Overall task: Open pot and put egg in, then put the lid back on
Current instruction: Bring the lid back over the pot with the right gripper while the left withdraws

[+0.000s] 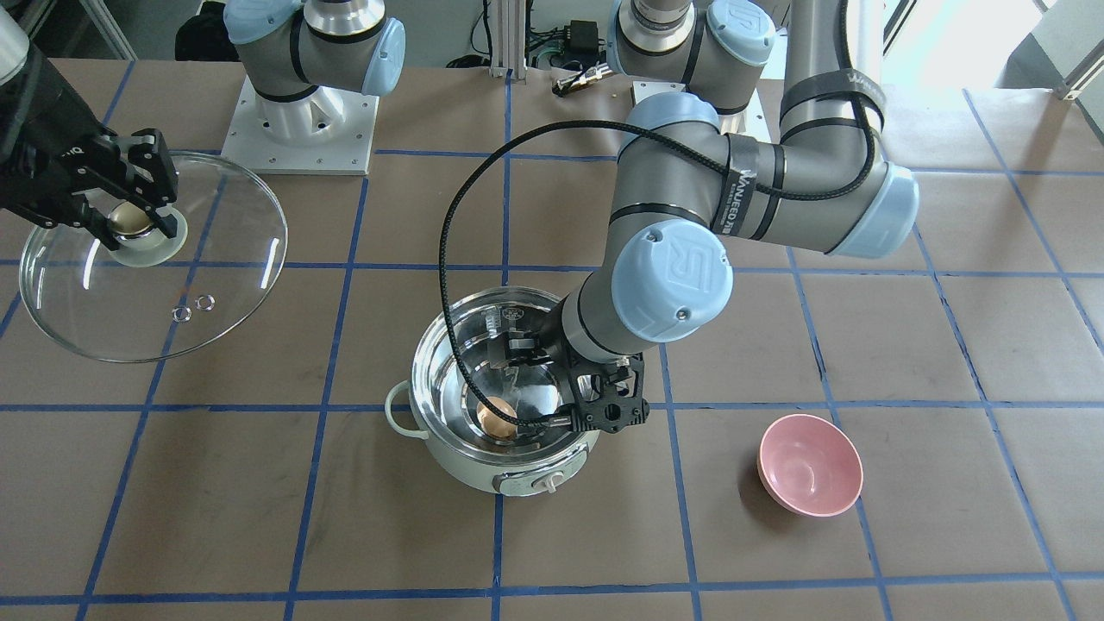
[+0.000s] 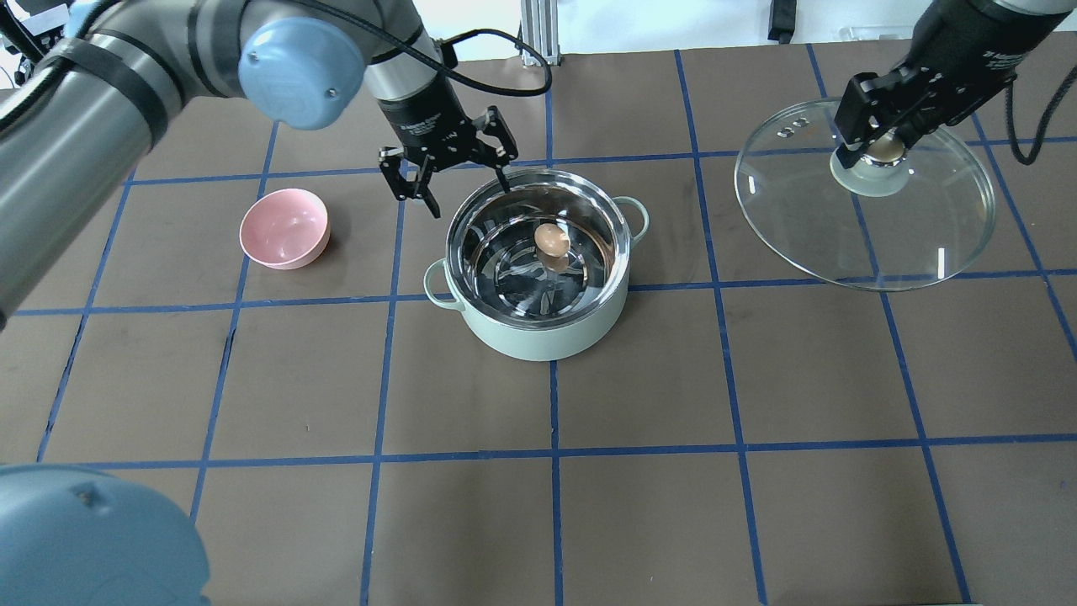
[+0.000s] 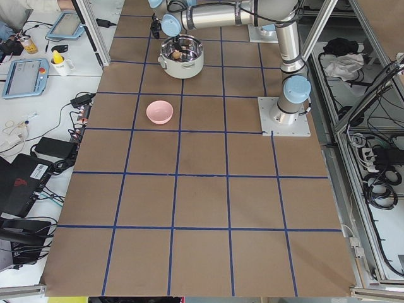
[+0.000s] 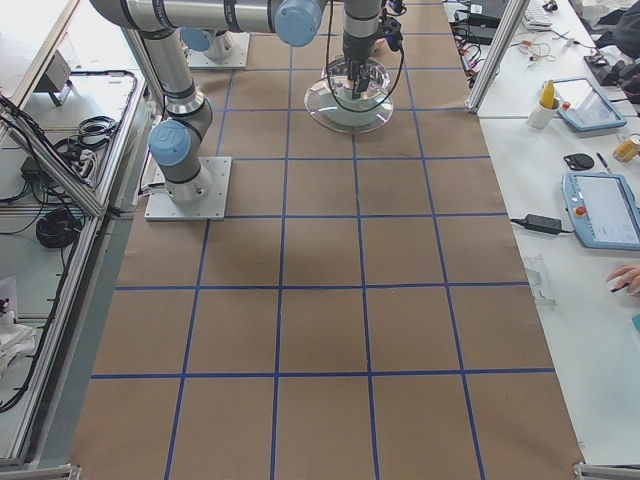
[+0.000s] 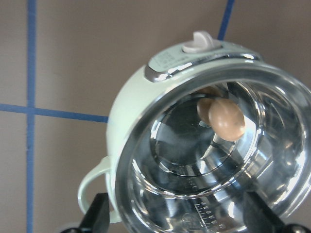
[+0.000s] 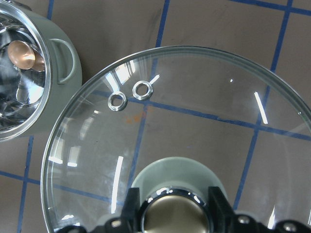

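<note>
The mint-green pot (image 2: 547, 337) stands open at the table's middle, with the tan egg (image 2: 552, 240) lying on its steel floor. My left gripper (image 2: 471, 202) is open and empty, and hovers over the pot's far-left rim, one finger above the inside and one outside. Its wrist view shows the pot (image 5: 131, 111) and the egg (image 5: 226, 119) below. My right gripper (image 2: 879, 151) is shut on the beige knob (image 6: 175, 213) of the glass lid (image 2: 892, 236), well to the right of the pot. The lid (image 1: 129, 302) looks tilted.
A pink bowl (image 2: 283, 227) sits to the left of the pot, close to my left arm's forearm. The brown table has a blue tape grid. The arm bases (image 1: 297, 112) stand at the table's robot-side edge.
</note>
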Available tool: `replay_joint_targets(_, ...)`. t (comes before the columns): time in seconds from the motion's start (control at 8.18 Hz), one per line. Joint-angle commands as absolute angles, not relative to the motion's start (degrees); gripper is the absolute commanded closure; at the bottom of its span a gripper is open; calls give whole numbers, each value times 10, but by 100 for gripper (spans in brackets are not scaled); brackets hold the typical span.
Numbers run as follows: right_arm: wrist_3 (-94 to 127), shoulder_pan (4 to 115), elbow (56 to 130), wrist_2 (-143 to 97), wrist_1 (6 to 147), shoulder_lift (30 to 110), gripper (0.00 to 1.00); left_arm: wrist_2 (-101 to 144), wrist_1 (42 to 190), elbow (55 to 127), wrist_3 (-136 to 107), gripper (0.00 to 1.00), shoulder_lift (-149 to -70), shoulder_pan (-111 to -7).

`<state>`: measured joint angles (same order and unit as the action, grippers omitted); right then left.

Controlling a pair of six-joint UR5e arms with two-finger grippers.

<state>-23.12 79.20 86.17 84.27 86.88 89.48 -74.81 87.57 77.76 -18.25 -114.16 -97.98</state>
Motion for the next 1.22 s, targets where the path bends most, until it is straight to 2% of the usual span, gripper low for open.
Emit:
replay_joint_targets(0.0,-135,878,862,825,905,880,100,-808,876,780,-143,5,-1079,-933)
replay_joint_targets(0.37,-75,969,862,820,984,828,100,-901,871,794,-142,6,-1002,-933)
replay_joint_targets(0.61,-38,1020,857,822,1027,794,100,-904,842,811,-139,0,-997,-933)
replay_joint_targets(1.1,-30,1077,802,837,1032,717,100,-910,838,831,-134,0,-986,-933)
